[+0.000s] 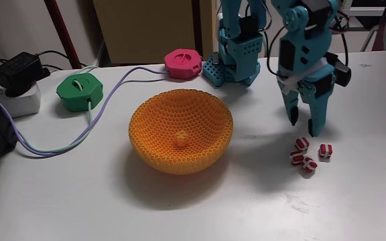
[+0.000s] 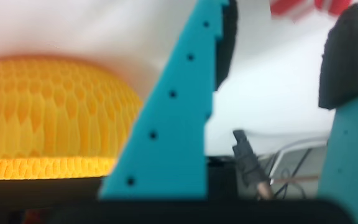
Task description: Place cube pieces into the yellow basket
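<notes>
The yellow basket (image 1: 154,115), a round orange-yellow lattice bowl, stands mid-table in the fixed view, and a small yellow-orange studded cube (image 1: 181,140) lies on its bottom. Right of it, several red-and-white striped cubes (image 1: 302,143) (image 1: 325,151) (image 1: 308,165) lie clustered on the white table. My teal gripper (image 1: 303,127) hangs open just above and behind that cluster, with nothing between its fingers. In the wrist view the gripper (image 2: 284,37) is open, the striped cubes (image 2: 291,7) are a red blur at the top edge, and the basket (image 2: 42,118) fills the left.
A green hexagonal puck (image 1: 80,90) and a pink one (image 1: 182,62) with cables sit behind the basket. A white power strip with a black adapter (image 1: 19,70) lies at far left. The arm's teal base (image 1: 236,60) stands at the back.
</notes>
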Robot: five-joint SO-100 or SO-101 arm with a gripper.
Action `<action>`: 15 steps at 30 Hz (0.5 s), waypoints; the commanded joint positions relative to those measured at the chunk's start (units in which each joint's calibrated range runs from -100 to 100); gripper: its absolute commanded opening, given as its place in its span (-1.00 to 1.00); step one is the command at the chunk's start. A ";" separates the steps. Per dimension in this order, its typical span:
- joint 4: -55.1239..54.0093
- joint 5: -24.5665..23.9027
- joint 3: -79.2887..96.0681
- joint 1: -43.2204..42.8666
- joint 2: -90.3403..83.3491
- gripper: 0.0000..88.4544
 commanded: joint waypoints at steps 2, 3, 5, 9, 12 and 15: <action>-2.13 -1.03 -4.30 -0.48 4.10 -0.51; -2.31 -1.22 -4.88 -0.48 4.96 -0.50; -3.09 -1.27 -5.27 -0.20 6.38 -0.51; -5.61 -0.88 -5.27 1.01 7.99 -0.51; -6.83 -0.63 -5.36 1.48 9.79 -0.53; -8.30 -0.44 -5.36 2.41 11.30 -0.53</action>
